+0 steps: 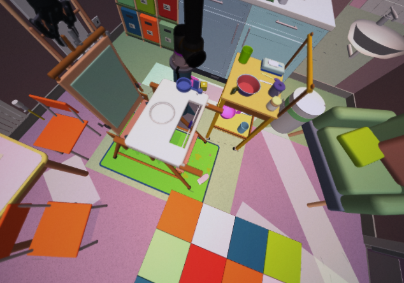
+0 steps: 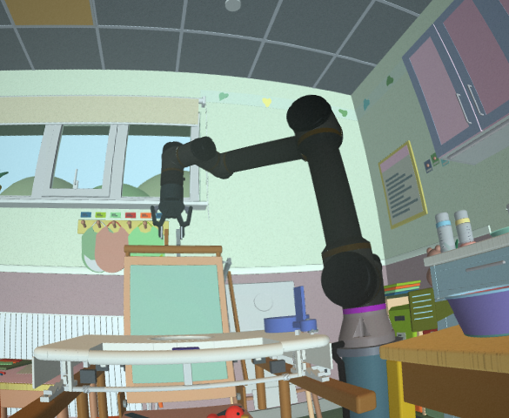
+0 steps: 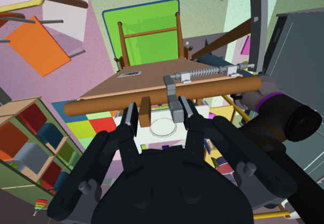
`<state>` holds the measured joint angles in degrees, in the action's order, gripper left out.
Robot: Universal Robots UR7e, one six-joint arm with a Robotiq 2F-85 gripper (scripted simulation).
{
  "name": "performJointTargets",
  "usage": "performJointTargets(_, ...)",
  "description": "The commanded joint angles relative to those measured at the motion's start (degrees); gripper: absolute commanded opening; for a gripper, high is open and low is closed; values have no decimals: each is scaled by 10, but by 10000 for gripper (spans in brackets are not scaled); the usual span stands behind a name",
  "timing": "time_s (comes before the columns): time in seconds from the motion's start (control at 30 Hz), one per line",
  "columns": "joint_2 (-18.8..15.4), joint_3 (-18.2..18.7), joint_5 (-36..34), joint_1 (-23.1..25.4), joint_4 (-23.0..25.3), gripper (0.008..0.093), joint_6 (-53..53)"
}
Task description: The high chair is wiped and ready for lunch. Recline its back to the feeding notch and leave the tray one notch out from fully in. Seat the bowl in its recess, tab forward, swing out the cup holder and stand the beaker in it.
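Note:
The grey release lever (image 3: 175, 107) and a brown wooden tab (image 3: 145, 111) stick up from the top rail (image 3: 160, 95) of the high chair's back (image 2: 178, 321), and my open gripper (image 3: 159, 115) straddles them from above, holding nothing. The back stands nearly upright. The white tray (image 1: 164, 120) carries a round recess (image 1: 162, 112). The blue cup holder (image 1: 184, 85) sits at the tray's far corner. The bowl (image 1: 248, 84) rests on the yellow side table (image 1: 253, 90) with the purple beaker (image 1: 276, 87) beside it.
A latch rod with a spring (image 3: 205, 71) runs along the back just behind the rail. Orange chairs (image 1: 60, 133) stand to the left of the high chair. A green armchair (image 1: 359, 165) is on the right. Drawers (image 1: 147, 9) and cabinets line the far wall.

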<state>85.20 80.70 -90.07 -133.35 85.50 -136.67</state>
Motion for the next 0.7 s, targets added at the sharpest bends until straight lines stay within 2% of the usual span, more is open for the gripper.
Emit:
performJointTargets(0.0, 0, 0, 1, 0, 1, 615, 0)
performJointTargets(0.67, 0, 0, 1, 0, 1, 482, 0)
